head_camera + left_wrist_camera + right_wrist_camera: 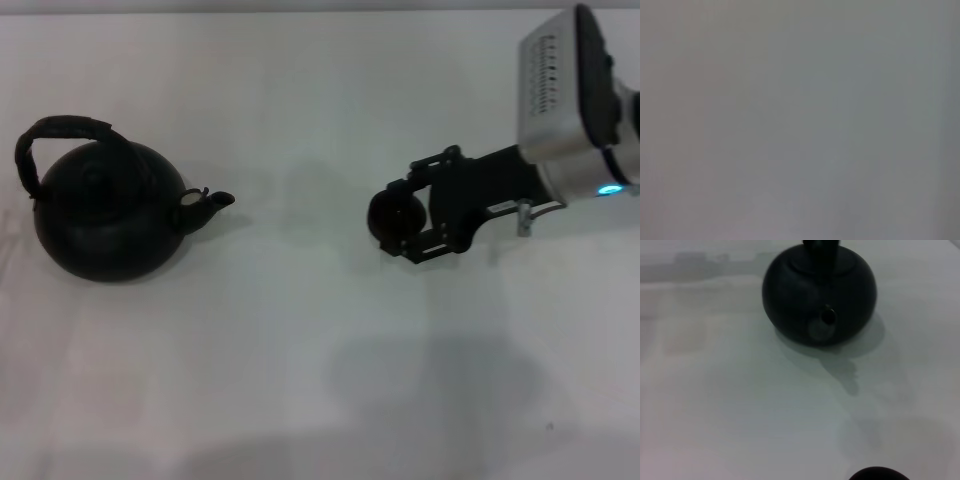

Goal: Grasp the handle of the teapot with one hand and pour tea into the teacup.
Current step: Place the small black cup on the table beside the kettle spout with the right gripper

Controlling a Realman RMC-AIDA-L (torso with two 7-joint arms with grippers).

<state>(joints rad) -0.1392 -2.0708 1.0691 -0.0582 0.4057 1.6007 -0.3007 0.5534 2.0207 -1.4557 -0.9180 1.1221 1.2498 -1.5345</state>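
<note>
The teapot (105, 215) is a round matte black pot, squat and wide, with concentric rings on its top and a short stubby spout (212, 201) that points toward the teacup (395, 217). Its handle (55, 140) is a thin black hoop arching over the top, leaning away from the spout side, with a thicker wrapped stretch along the crown. The pot stands upright on the white table (300, 350), well apart from the teacup, with bare tabletop between them.

The teacup is a small, dark, round thing, far smaller than the teapot. The right gripper (407, 220) is at it: the black fingers reach from the far side of the cup, away from the teapot, and sit around it, one on either side. Whether they are pressing on the cup or merely flanking it, I cannot tell.

The head view alone shows the handle whole and the gripper at the cup. The right wrist view faces the teapot (819, 295) spout-on: the open mouth of the spout (827, 316) shows as a dark hole, the pot's shadow falls on the table (715, 390) toward the camera, and only a dark curved edge of the teacup (879, 474) appears. The left wrist view gives a plain grey field; the left gripper shows in no view
</note>
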